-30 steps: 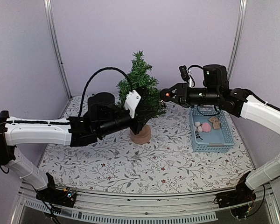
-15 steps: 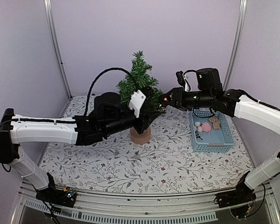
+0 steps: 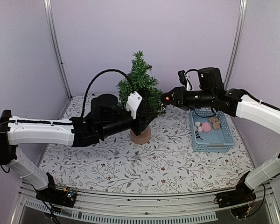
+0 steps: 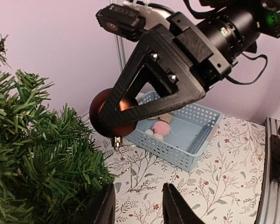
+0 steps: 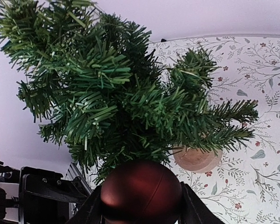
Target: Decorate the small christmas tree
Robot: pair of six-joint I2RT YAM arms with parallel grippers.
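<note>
The small christmas tree [image 3: 140, 86] stands upright on its round wooden base [image 3: 140, 135] at the middle back of the table. My right gripper [image 3: 165, 99] is shut on a dark red bauble [image 5: 141, 191] and holds it against the tree's right-hand branches [image 5: 112, 93]. The bauble's gold cap [image 4: 116, 142] points down, with a thin thread hanging from it. My left gripper [image 4: 137, 207] is open with nothing between its fingers. It sits beside the tree's right side, about level with the bauble [image 4: 123, 128].
A light blue basket [image 3: 210, 140] stands right of the tree, holding a pink pompom [image 3: 206, 127], small white pompoms and a tan tag [image 3: 214, 122]. The table has a floral cloth; metal frame posts stand at the back corners.
My right gripper has carried the bauble a little lower, close to the tree. The left gripper pushed in beside the branches, eased back slightly, and its jaws have opened wider.
</note>
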